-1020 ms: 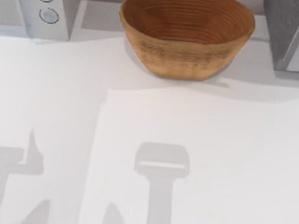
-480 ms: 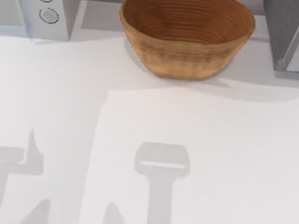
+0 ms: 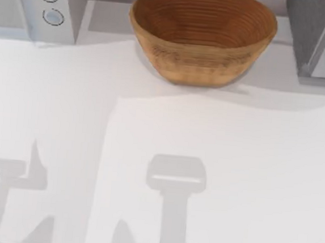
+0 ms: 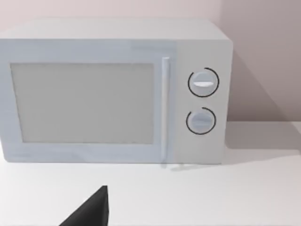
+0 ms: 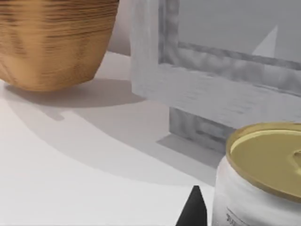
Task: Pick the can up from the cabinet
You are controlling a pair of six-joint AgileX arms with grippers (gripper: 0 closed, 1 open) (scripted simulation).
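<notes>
The can (image 5: 263, 176), white-sided with a gold lid, stands upright just in front of the right tool (image 5: 194, 207), near the pale cabinet (image 5: 221, 66), whose framed door is shut. Whether the right tool is open or closed, I cannot tell. A woven wooden bowl (image 3: 202, 34) sits at the far middle of the white worktop (image 3: 233, 162). The left tool (image 4: 91, 212) hangs at the left edge, facing a white microwave (image 4: 113, 92); its state cannot be told either.

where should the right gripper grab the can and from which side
By its white cylindrical wall, below the gold lid, fingers either side. The can stands upright on the table and the flat lid gives no purchase. Judging by the right wrist view, approach level from the open side, away from the cabinet.
</notes>
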